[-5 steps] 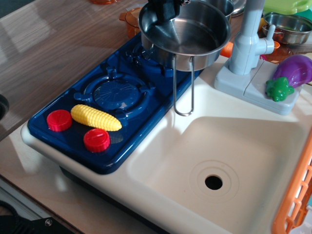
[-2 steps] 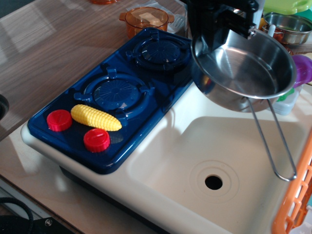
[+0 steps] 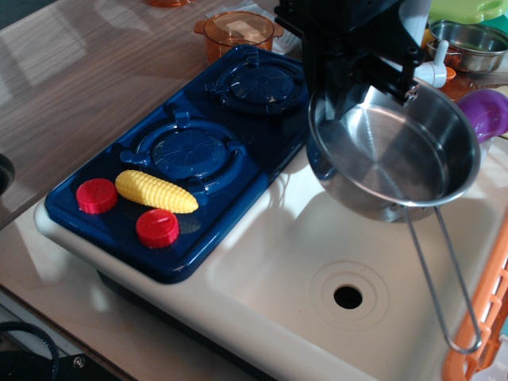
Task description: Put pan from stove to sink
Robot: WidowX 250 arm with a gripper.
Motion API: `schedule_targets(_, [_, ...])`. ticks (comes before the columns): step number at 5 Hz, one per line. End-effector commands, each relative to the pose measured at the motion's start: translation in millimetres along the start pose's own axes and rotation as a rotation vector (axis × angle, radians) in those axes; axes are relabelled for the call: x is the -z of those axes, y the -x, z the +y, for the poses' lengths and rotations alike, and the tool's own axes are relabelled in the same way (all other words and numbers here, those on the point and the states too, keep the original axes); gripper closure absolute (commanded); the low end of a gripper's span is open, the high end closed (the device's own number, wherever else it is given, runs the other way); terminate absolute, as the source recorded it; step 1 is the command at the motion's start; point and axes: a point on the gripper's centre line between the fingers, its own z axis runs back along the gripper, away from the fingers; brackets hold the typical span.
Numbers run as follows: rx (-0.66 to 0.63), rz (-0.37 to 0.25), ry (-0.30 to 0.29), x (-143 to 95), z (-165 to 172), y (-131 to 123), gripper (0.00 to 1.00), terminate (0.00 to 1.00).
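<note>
The shiny steel pan (image 3: 397, 155) hangs tilted in the air above the far part of the cream-white sink (image 3: 270, 270). Its wire-loop handle (image 3: 444, 278) points down toward the front right. My black gripper (image 3: 361, 75) is shut on the pan's far rim and holds it up. The dark blue stove (image 3: 198, 151) lies to the left with both burners bare. The sink's drain hole (image 3: 348, 297) shows below the pan. The grey tap is mostly hidden behind the gripper.
A yellow toy corn (image 3: 156, 191) lies on the stove between two red knobs (image 3: 97, 195). An orange pot (image 3: 238, 32) stands behind the stove. A steel bowl (image 3: 468, 44) and a purple eggplant (image 3: 486, 111) are at the back right. An orange basket edge (image 3: 484, 317) borders the sink's right side.
The pan has left the stove's far burner and moved right and down over the sink. The gripper came with it, and the handle swung to the front right.
</note>
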Motion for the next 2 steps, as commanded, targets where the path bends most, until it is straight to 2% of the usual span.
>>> schedule_targets(1, [0.006, -0.061, -0.009, -11.2, 5.9, -2.4, 0.0, 0.0])
schedule_targets(2, [0.006, -0.061, -0.009, -11.2, 5.9, -2.4, 0.0, 1.0])
